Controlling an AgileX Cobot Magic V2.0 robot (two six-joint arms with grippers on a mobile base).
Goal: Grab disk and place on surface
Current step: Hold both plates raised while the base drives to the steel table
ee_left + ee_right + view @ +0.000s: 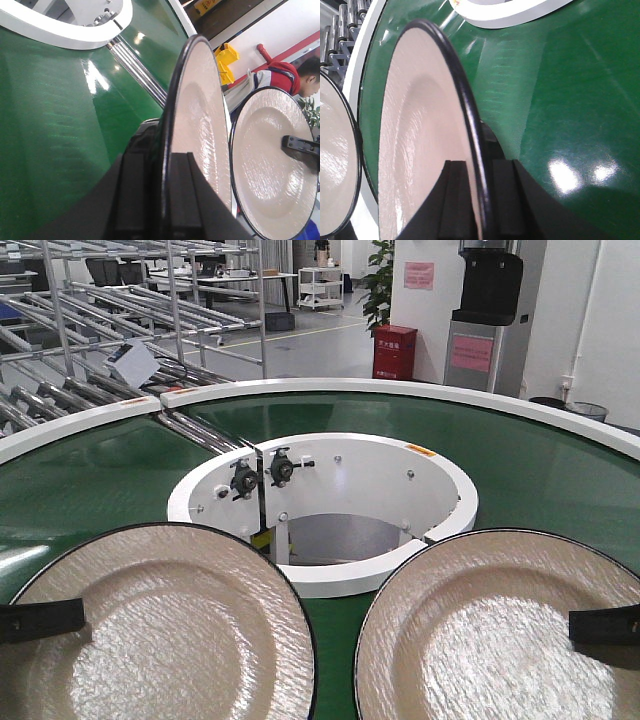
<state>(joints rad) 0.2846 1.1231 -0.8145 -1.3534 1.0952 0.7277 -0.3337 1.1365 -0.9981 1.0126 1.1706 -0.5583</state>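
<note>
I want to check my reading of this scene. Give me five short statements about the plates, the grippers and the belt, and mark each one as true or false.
1. The left gripper is shut on the rim of the left plate. True.
2. The right gripper is open and holds nothing. False: it is shut on the rim of the right plate.
3. The belt below the plates is blue. False: it is green.
4. The two plates are side by side, not stacked. True.
5. A person in a red top shows in the left wrist view. True.
</note>
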